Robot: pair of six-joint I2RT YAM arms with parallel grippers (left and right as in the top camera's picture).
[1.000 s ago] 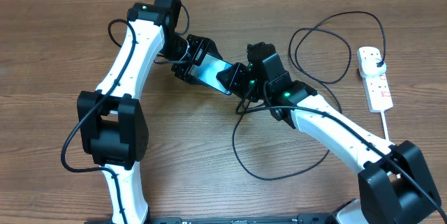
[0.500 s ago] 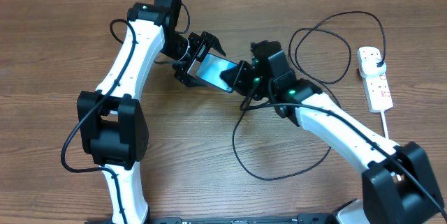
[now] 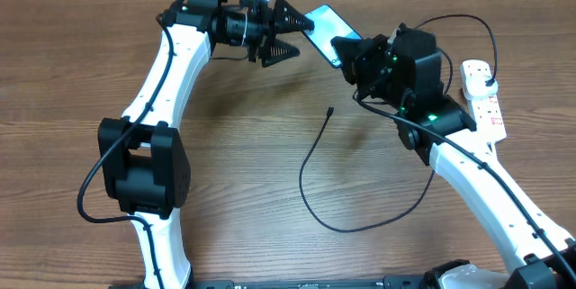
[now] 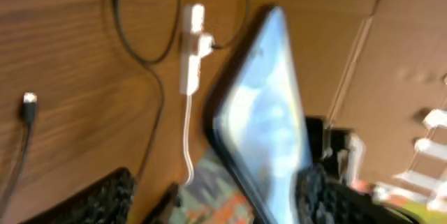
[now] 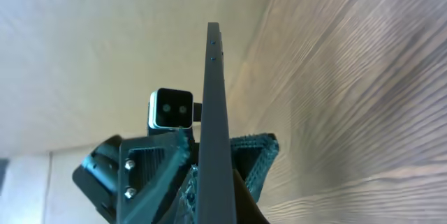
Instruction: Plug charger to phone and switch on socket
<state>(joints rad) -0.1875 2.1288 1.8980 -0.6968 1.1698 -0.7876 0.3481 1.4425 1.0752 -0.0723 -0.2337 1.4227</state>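
Observation:
The phone (image 3: 326, 30) is off the table at the back, tilted, with its light blue screen showing. My right gripper (image 3: 349, 55) is shut on its lower end. In the right wrist view the phone (image 5: 213, 105) stands edge-on between my jaws (image 5: 213, 208). My left gripper (image 3: 288, 37) is open just left of the phone and holds nothing. The phone (image 4: 269, 112) fills the left wrist view, blurred, ahead of the open fingers (image 4: 220, 206). The charger cable's tip (image 3: 330, 109) lies free on the table. Its plug sits in the white socket (image 3: 483, 100) at the far right.
The black cable (image 3: 310, 190) loops across the table's middle and again behind the right arm. The socket's white cord (image 3: 497, 158) runs toward the front. The left wrist view shows the socket (image 4: 192, 49) and the cable tip (image 4: 28, 105). A cardboard wall stands behind.
My right gripper has carried the phone up and toward the back right. My left gripper has let go of it and opened. The cable tip now lies loose on the table.

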